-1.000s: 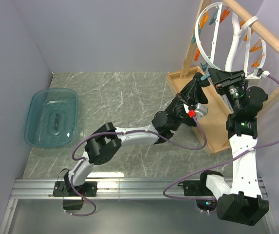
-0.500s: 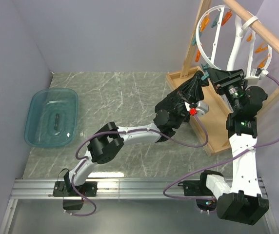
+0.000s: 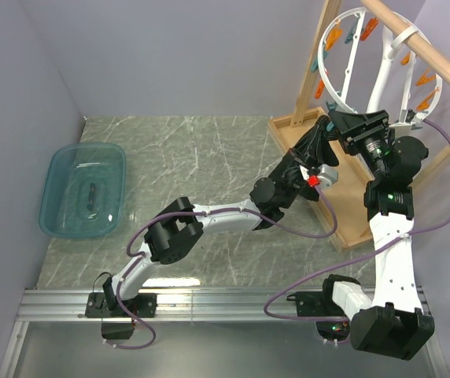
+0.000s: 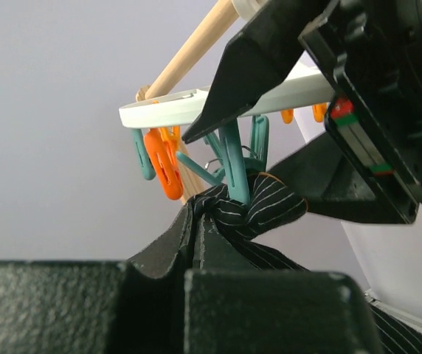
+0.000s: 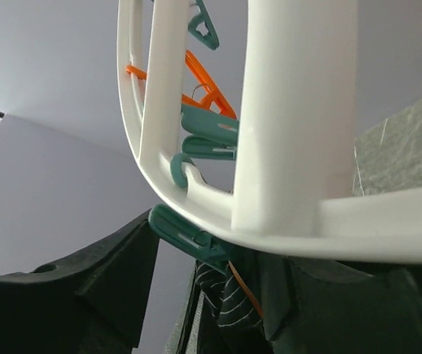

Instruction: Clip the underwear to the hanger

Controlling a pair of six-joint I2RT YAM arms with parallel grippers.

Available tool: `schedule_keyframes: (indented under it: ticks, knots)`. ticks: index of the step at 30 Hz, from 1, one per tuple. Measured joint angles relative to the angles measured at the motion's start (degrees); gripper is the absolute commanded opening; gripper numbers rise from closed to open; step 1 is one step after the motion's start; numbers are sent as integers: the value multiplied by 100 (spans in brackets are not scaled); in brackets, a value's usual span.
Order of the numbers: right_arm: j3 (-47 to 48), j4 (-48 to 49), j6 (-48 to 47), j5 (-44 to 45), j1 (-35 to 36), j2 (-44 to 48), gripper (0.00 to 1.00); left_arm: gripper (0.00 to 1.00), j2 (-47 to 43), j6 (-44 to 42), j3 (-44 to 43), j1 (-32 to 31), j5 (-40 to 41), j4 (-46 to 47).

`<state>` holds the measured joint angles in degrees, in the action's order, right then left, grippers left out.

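The white ring hanger (image 3: 343, 55) hangs from the wooden rack, with orange and teal clothespins on it. My left gripper (image 3: 311, 151) is shut on the black striped underwear (image 4: 259, 210) and holds it up under the ring's lower rim (image 4: 196, 110). A teal clothespin (image 4: 233, 158) reaches down into the bunched fabric. My right gripper (image 3: 337, 124) straddles that pin, with one finger on each side. In the right wrist view the pin (image 5: 189, 232) lies between the fingers (image 5: 85, 280) under the rim (image 5: 292, 147), with the underwear (image 5: 229, 302) just below.
The wooden frame rack (image 3: 414, 47) stands at the right on a wooden base (image 3: 343, 205). A teal plastic bin (image 3: 83, 189) sits at the far left on the marble tabletop (image 3: 193, 157). Purple cables loop round both arms.
My left gripper has kept the underwear up under the ring's rim. My right gripper has hardly moved, staying at the teal pin.
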<state>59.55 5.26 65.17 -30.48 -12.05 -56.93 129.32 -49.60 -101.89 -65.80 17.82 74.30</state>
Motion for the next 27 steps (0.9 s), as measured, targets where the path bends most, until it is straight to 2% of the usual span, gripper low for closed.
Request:
schedule_keyframes:
  ticks: [2,10,21,27]
  knots:
    - [0,-66,0,-50,0,0,62,4,0,42,0,0,-2,2]
    - [0,-234,-46,-114,-61,-17,63,35,-11,271,317,-2,-114,15]
    - [0,-518,-420,-254,-280,-15,65,69,-295,472,994,-33,-142,-2]
    - [0,-850,-833,-387,-472,2,67,74,-1191,1084,2050,-109,66,-59]
